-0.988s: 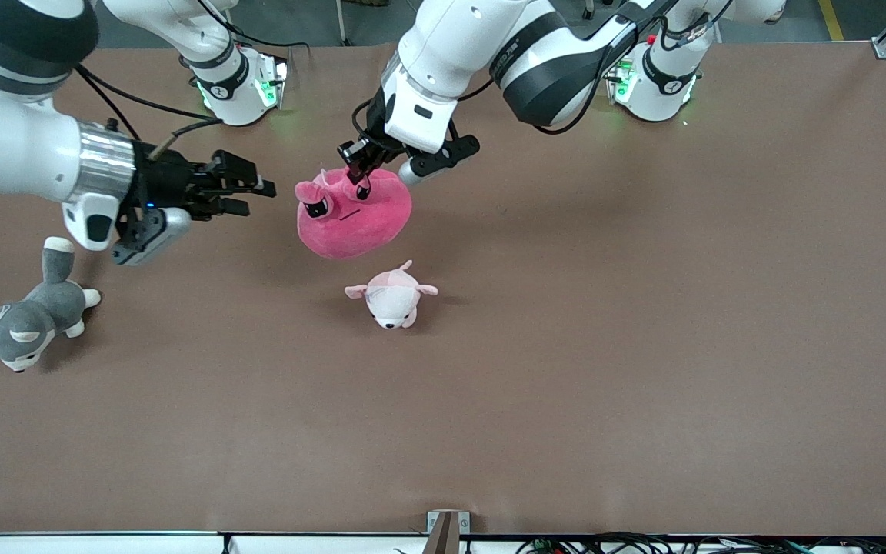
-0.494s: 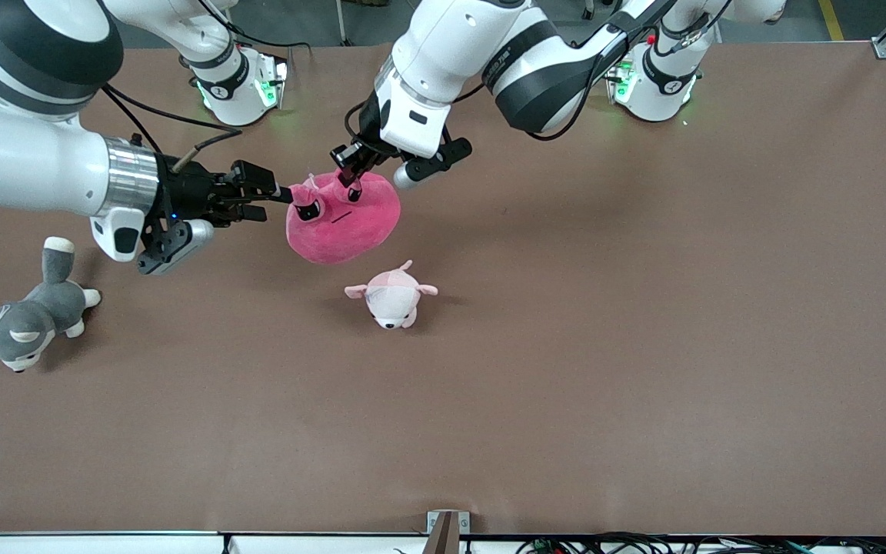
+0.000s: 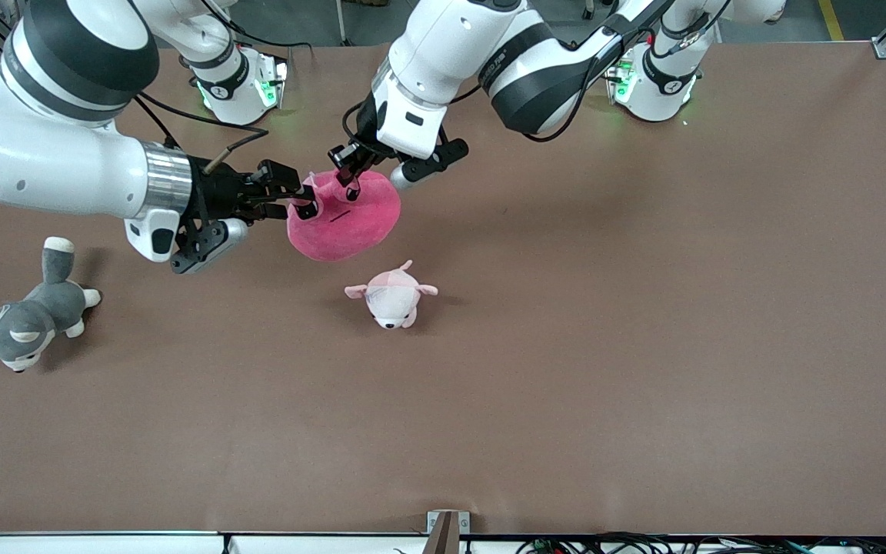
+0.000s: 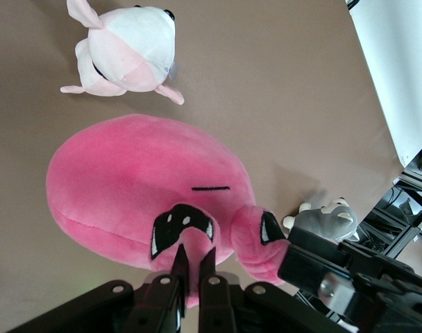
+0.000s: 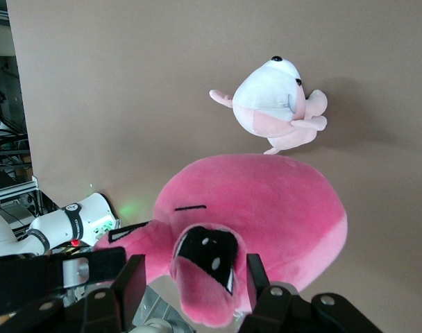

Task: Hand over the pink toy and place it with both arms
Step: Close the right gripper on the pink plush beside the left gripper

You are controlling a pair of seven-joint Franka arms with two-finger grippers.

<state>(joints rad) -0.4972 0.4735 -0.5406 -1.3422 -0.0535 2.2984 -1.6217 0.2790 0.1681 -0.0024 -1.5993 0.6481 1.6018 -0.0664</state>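
The pink toy (image 3: 344, 218) is held in the air above the table (image 3: 643, 346), over the stretch between the two arm bases and the small pale plush (image 3: 391, 296). It is gripped at the top by the left gripper (image 3: 348, 171), whose fingers are closed tight on a fold of plush beside one eye, as seen in the left wrist view (image 4: 190, 267).

The right gripper (image 3: 301, 196) is positioned at the toy's ear on the side toward the right arm's end; its fingers (image 5: 258, 276) are spread, with the ear (image 5: 204, 277) lying between them, not yet pinched.

The grey husky plush (image 3: 24, 315) lies near the table edge at the right arm's end. Wide bare table surface is available toward the front camera and toward the left arm's end.
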